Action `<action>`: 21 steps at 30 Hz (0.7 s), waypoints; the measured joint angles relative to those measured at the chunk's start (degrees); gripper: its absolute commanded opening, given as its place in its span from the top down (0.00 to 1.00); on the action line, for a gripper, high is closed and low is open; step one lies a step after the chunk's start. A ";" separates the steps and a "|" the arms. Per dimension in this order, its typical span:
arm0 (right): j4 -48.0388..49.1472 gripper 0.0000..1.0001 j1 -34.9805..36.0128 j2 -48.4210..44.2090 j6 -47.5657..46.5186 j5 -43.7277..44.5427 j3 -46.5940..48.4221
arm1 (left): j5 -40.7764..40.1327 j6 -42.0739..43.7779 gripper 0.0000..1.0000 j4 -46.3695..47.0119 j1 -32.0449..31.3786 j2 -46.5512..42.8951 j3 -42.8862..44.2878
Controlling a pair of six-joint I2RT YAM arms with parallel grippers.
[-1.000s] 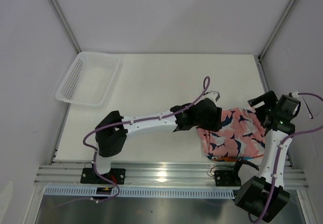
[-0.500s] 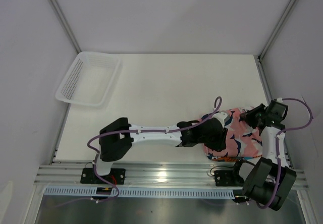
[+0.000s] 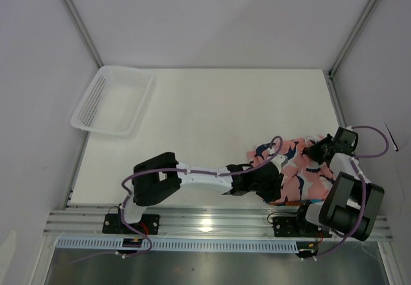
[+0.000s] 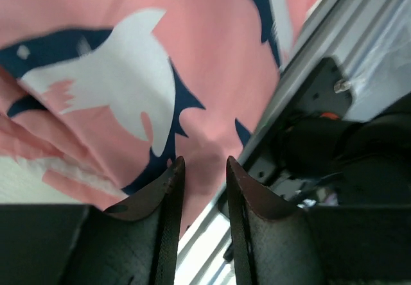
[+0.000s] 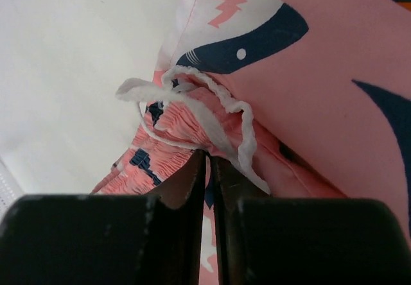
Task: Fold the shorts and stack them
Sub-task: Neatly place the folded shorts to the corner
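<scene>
The pink shorts (image 3: 297, 169) with navy-and-white shapes lie bunched at the table's front right. A sliver of the printed shorts (image 3: 287, 202) peeks from under them at the front edge. My left gripper (image 3: 275, 186) is low over the pink pair's near-left part. In the left wrist view its jaws (image 4: 203, 163) stand a narrow gap apart, with the pink fabric (image 4: 128, 73) just past the tips. My right gripper (image 3: 315, 151) is at the far-right side. In the right wrist view it (image 5: 207, 156) is shut on the gathered pink waistband (image 5: 173, 128), beside the white drawstring (image 5: 192, 102).
A white mesh basket (image 3: 122, 70) sits at the far left of the table. The aluminium rail (image 3: 212, 221) runs along the front edge, right beside the shorts, with the right arm's black mount (image 4: 321, 105) on it. The enclosure wall is close on the right.
The right gripper came down onto the pink shorts' waistband and closed on it. The left gripper slid toward the front edge over the shorts, and its jaws narrowed.
</scene>
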 measured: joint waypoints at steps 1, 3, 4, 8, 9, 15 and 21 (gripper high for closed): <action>0.68 0.90 0.17 0.96 0.00 0.20 0.00 | -0.17 -0.20 0.66 0.98 -0.20 0.24 -1.29; 2.12 0.91 0.48 3.13 0.00 0.31 0.00 | -0.35 -0.94 0.67 3.06 -0.66 1.05 -3.67; 2.56 0.91 0.61 4.09 0.00 0.31 0.00 | -0.46 -1.20 0.68 3.74 -0.83 1.44 -4.35; 3.76 0.90 0.96 5.22 0.02 0.31 0.00 | -1.05 -1.90 0.67 6.27 -1.11 2.86 -4.98; 3.91 0.88 1.03 5.20 0.02 0.31 0.00 | -1.29 -1.95 0.67 6.45 -1.18 2.86 -4.98; 1.88 0.64 1.25 3.87 -0.22 0.33 1.36 | -2.78 -1.79 0.59 5.90 -1.73 2.51 -4.76; -2.78 0.30 1.25 -1.90 -1.49 0.28 5.77 | -3.26 -0.83 0.46 0.92 -1.84 -0.66 -3.72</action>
